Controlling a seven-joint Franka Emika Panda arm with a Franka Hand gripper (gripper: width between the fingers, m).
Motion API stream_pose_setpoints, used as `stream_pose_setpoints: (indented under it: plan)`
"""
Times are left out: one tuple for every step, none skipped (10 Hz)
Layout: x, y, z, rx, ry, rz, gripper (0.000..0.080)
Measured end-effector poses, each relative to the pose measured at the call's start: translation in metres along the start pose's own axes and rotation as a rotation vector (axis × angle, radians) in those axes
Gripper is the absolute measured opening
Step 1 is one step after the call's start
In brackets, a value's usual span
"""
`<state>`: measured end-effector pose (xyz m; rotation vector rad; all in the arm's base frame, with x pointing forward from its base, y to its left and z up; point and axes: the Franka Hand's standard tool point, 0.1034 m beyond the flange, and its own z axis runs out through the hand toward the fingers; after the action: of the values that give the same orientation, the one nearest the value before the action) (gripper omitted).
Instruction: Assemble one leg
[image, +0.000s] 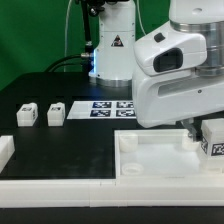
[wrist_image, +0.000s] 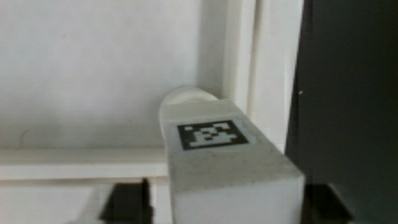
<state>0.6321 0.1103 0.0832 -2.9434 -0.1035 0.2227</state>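
My gripper (image: 204, 133) is closing on a white leg (image: 213, 140) with a black-and-white marker. It is about to grip the leg at the exterior view's right, over the right end of the large white tray-like piece (image: 150, 160). In the wrist view the leg (wrist_image: 222, 165) stands between my two dark fingers (wrist_image: 130, 203), marker face towards the camera, its far end by the tray's raised rim (wrist_image: 249, 60) near a corner. Two more legs (image: 27, 114) (image: 55, 113) lie on the black table at the left. Whether the leg between my fingers touches the tray is hidden.
The marker board (image: 105, 107) lies at the middle back of the table. A white frame runs along the front edge (image: 60, 187), with a raised block at the left (image: 5, 150). The arm's base (image: 113, 45) stands behind. Black table (wrist_image: 347, 80) lies beside the tray.
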Motion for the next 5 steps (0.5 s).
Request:
stream_pose_setpoints:
  plan:
    - [0.0003, 0.0003, -0.0004, 0.0, 0.002, 0.061, 0.0297]
    - [0.0004, 0.0006, -0.0003, 0.0, 0.002, 0.192, 0.0298]
    - [0.0014, 0.001, 0.0, 0.0, 0.016, 0.29, 0.0298]
    - [0.0002, 0.0012, 0.0003, 0.005, 0.053, 0.416, 0.0298]
    - [-0.0033, 0.001, 0.0009, 0.012, 0.085, 0.556, 0.0298]
